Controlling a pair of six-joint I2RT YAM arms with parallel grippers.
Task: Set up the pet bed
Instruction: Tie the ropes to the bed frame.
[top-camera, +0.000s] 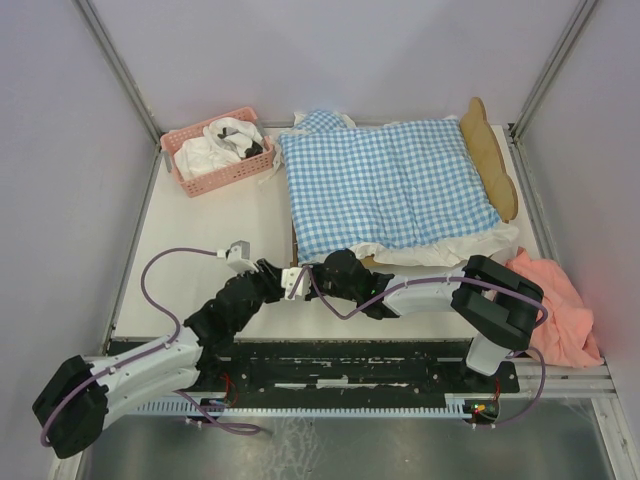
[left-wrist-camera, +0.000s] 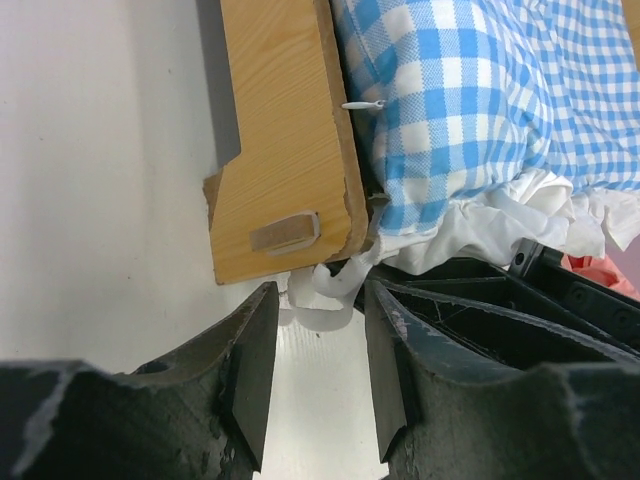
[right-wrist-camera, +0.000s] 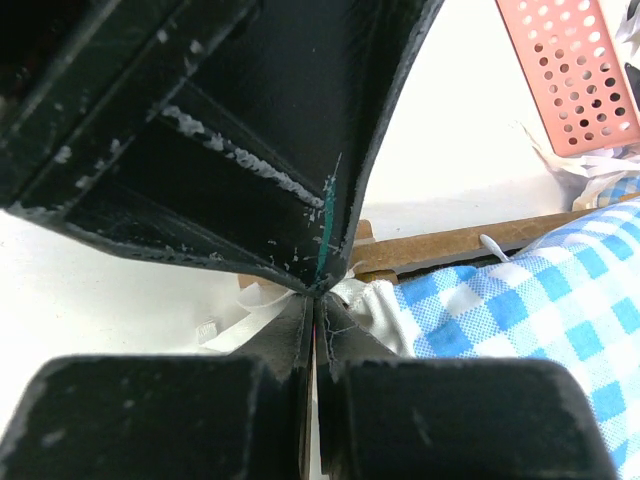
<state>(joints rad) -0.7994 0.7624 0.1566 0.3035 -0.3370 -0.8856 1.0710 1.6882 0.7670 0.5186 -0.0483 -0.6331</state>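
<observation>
We see the white table (top-camera: 220, 290) filling the overhead view, with the pet bed (top-camera: 490, 150) at upper centre-right, its wooden frame mostly hidden under the gingham bedding (top-camera: 385, 180). A peach cloth (top-camera: 560, 310) lies at lower right and a pink basket (top-camera: 235, 177) at upper left. Both tools meet at the bed's near corner. The left gripper (left-wrist-camera: 320, 300) stands about half open, straddling a white tie (left-wrist-camera: 330, 278) without clamping it. The right gripper (right-wrist-camera: 315, 300) is fully closed; we cannot tell whether it pinches the tie. The risk, we judge, is that the crowded jaws collide, or that a pull on the tie drags the bedding askew or shifts the light frame. The left wrist view shows the tie and the wooden corner (left-wrist-camera: 285, 130) most clearly; only the overhead view shows how the bedding sits.
</observation>
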